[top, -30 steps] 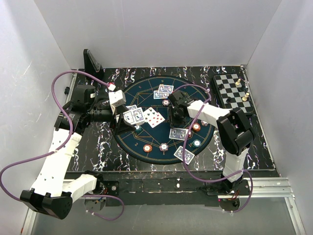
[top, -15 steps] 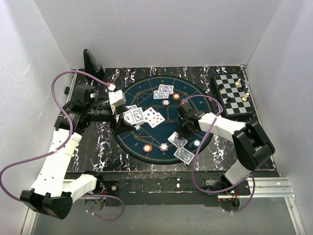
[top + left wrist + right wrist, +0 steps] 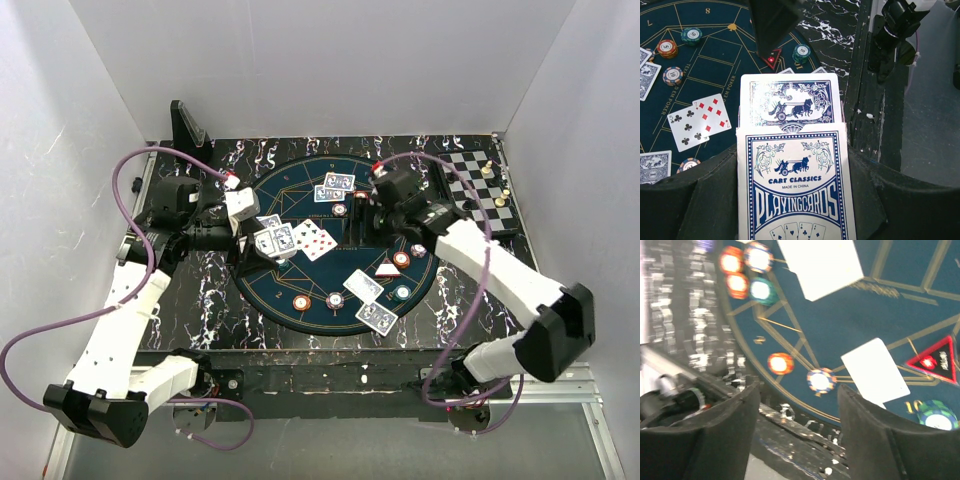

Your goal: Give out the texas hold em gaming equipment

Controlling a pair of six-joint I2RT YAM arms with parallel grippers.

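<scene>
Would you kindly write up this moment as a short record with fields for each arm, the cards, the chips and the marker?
left gripper: shut on the card box, a blue-backed card sticking out of its top
right gripper: open above the round mat, nothing between its fingers
face-up cards: two, side by side mid-mat
face-down cards: a pair at the far side, more near right
chips: scattered over the mat
triangle marker: flat on the mat, right of centre
chessboard: far right, off the mat
</scene>
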